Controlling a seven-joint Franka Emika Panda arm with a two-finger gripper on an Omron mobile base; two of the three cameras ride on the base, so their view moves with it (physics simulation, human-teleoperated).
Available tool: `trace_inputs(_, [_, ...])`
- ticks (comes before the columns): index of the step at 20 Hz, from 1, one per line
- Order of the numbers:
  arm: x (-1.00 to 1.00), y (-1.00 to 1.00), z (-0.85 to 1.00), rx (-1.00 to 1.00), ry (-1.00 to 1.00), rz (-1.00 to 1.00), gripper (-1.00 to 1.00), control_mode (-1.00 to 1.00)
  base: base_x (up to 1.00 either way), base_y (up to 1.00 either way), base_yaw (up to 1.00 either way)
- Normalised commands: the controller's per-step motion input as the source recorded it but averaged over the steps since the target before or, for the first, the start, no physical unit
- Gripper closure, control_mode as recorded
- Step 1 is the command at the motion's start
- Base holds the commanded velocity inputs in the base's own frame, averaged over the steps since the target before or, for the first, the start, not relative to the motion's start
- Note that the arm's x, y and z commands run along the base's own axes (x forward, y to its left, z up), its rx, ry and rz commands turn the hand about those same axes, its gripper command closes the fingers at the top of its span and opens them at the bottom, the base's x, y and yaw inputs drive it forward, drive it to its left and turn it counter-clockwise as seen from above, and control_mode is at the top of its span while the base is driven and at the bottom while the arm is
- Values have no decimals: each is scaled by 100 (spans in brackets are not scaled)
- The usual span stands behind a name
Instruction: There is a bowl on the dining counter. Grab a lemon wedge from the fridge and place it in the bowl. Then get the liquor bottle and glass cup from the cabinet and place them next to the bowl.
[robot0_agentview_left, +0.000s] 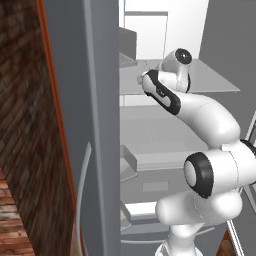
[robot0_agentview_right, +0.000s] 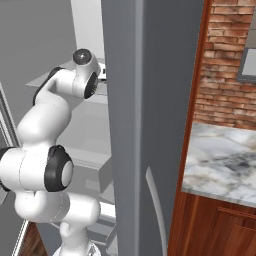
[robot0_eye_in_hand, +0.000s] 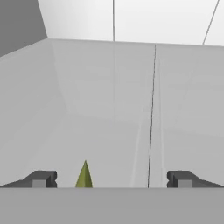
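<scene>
the lemon wedge (robot0_eye_in_hand: 84, 176) shows in the hand view as a small olive-green point rising at the bottom edge, between the two fingers and nearer the left one. it sits on a pale grey fridge shelf (robot0_eye_in_hand: 113, 140) and nothing touches it. only its tip is visible, so its full shape cannot be told.

the gripper (robot0_eye_in_hand: 111, 179) stands wide open, its two dark fingertips (robot0_eye_in_hand: 41, 178) far apart at either side of the bottom of the hand view, holding nothing. the wedge lies in the gap between them but free of both.

beyond the wedge the shelf runs back to the white rear wall of the fridge (robot0_eye_in_hand: 131, 19), with a dark grey side wall at the upper left. a thin dark line runs down the shelf to the right of centre.

in the left base view the arm (robot0_agentview_left: 200, 130) rises from the lower right and bends forward into the open fridge, its wrist over a grey shelf (robot0_agentview_left: 210, 80) at upper middle. more shelves and bins lie below. the grey fridge door (robot0_agentview_left: 95, 125) stands edge-on at the left of the arm, with a brick wall (robot0_agentview_left: 25, 125) beyond it.

in the right base view the arm (robot0_agentview_right: 45, 130) reaches in behind the door (robot0_agentview_right: 145, 100). to the right are a brick wall (robot0_agentview_right: 225, 65) and a marble worktop (robot0_agentview_right: 225, 165) over wooden cabinets.
</scene>
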Motion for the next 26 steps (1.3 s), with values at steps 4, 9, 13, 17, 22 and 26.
trace_inputs(4, [27, 0, -14, 0, 0, 0, -100, -100, 0, 0, 0])
trace_inputs(9, [6, 0, -17, 0, 0, 0, -100, -100, 0, 0, 0])
trace_inputs(13, [0, 0, -12, 0, 0, 0, -100, -100, 0, 0, 0])
trace_inputs(17, [-7, 0, -7, 0, 0, 0, -100, -100, 0, 0, 0])
trace_inputs(22, [-19, 0, -4, 0, 0, 0, -100, -100, 0, 0, 0])
trace_inputs(26, [-27, -5, -5, 0, 0, -2, -100, -100, 0, 0, 0])
